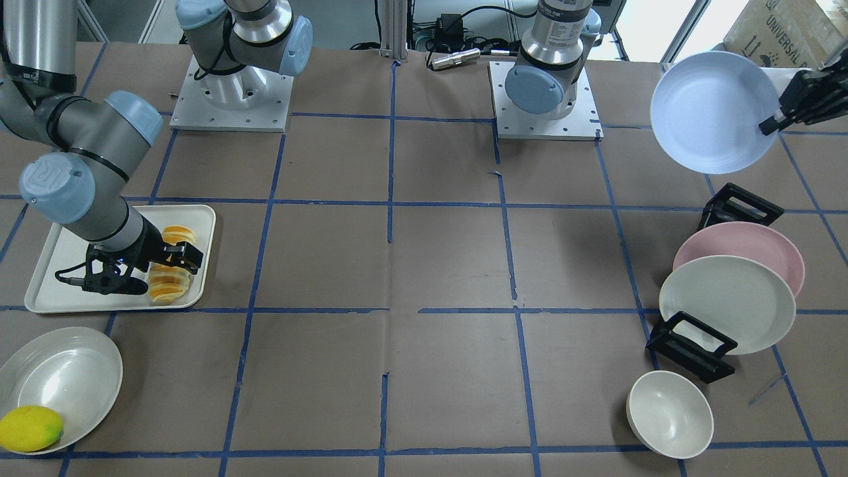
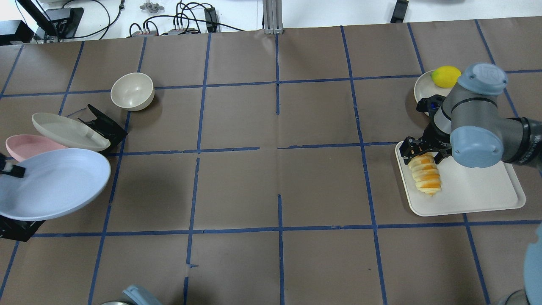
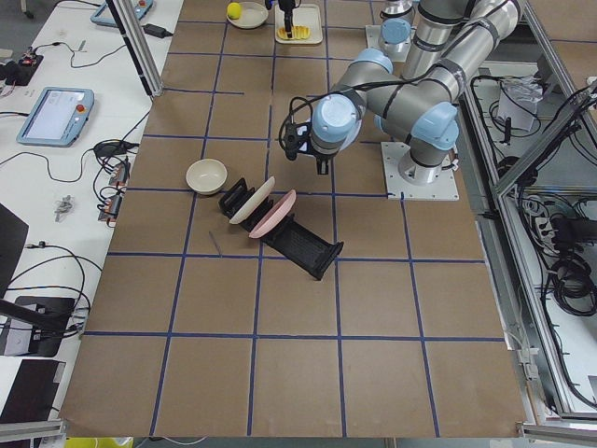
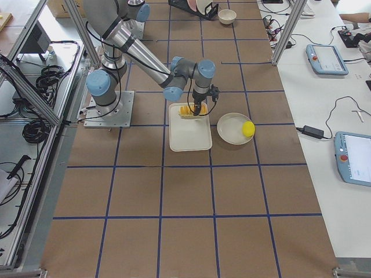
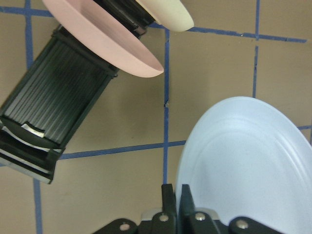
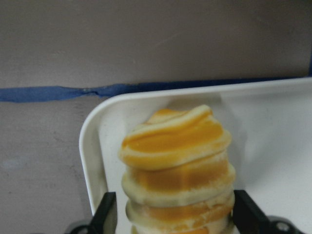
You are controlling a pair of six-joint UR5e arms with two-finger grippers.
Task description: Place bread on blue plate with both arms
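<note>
The bread (image 1: 165, 286) lies on a cream tray (image 1: 66, 265); it also shows in the overhead view (image 2: 425, 178) and the right wrist view (image 6: 178, 161). My right gripper (image 1: 169, 262) is down over it, open, one finger on each side of the loaf and very close to it. The blue plate (image 1: 709, 112) hangs tilted in the air over the table's other end, also seen from overhead (image 2: 51, 182). My left gripper (image 1: 772, 122) is shut on its rim, as the left wrist view shows (image 5: 243, 161).
A black rack (image 1: 689, 344) holds a pink plate (image 1: 748, 242) and a cream-white plate (image 1: 725, 301) below the blue plate. A white bowl (image 1: 669, 414) stands beside it. A lemon (image 1: 30, 427) sits on a white dish (image 1: 66, 377) near the tray.
</note>
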